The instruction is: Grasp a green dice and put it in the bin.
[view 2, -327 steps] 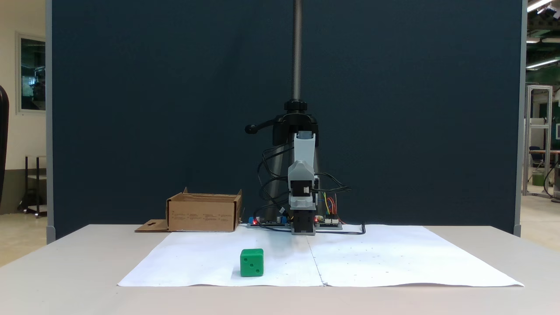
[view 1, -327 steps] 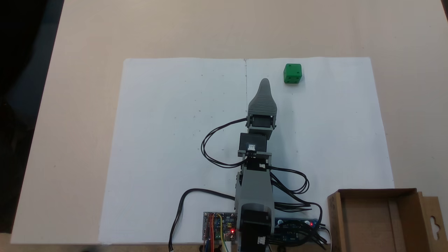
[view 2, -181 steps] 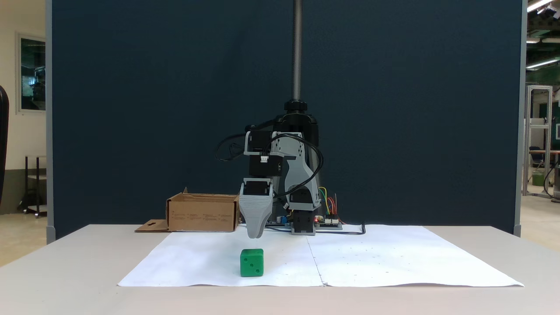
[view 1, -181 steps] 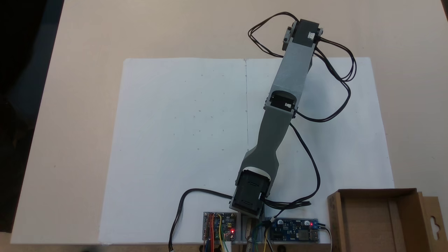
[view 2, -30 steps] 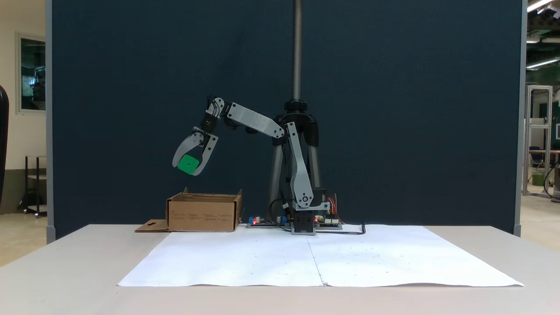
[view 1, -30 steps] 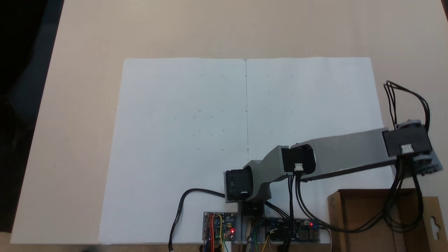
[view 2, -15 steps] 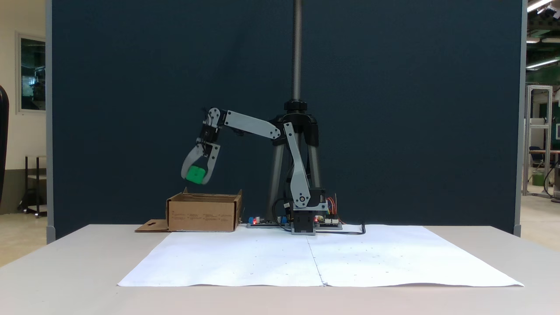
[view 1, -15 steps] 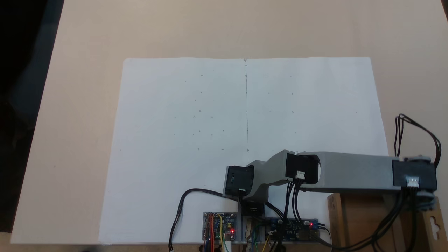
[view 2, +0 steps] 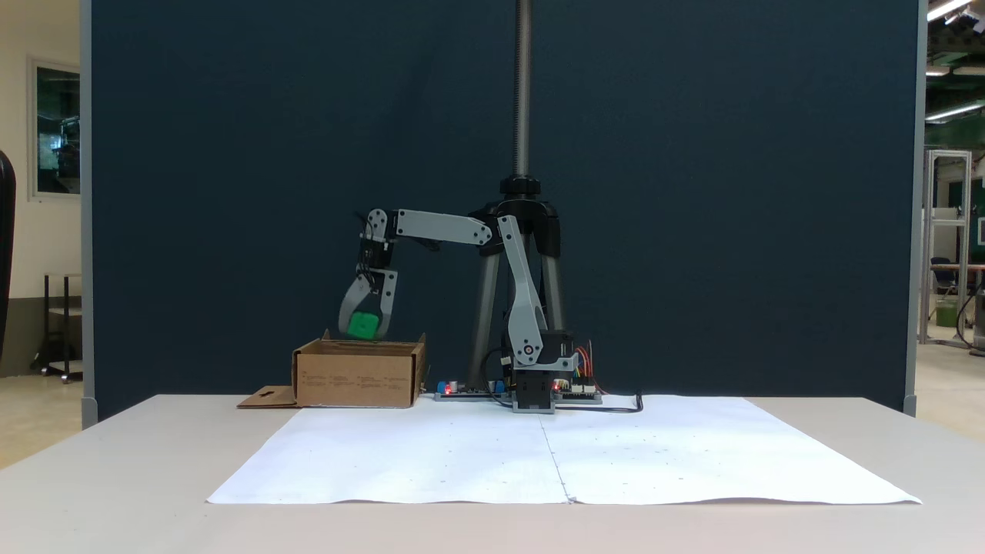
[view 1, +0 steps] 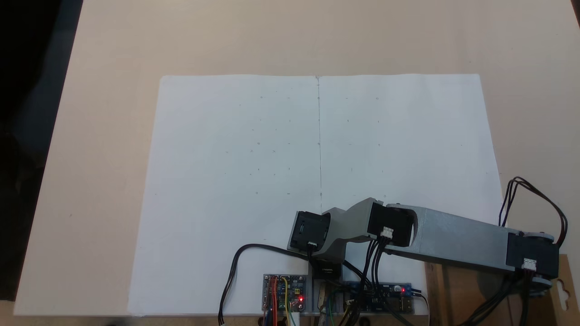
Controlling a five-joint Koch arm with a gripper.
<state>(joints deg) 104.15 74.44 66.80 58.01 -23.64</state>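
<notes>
The green dice (view 2: 362, 325) hangs just above the rim of the bin (view 2: 358, 375), a shallow brown cardboard box. My gripper (view 2: 363, 331) is shut on the dice, fingers pointing down over the box's middle. From above, the bin (view 1: 457, 294) lies at the bottom right with its hang-hole flap (view 1: 565, 290); the grey arm (view 1: 453, 242) stretches over it and hides the gripper and dice.
White paper sheets (view 1: 253, 181) cover the table's middle. Circuit boards (view 1: 285, 292) with wires sit by the arm's base (view 1: 324, 269). A tripod pole (view 2: 523, 92) rises behind the base, in front of a dark blue partition.
The arm has swung further over the bin and lowered; the gripper with the dice has come down from well above the box to just above its rim.
</notes>
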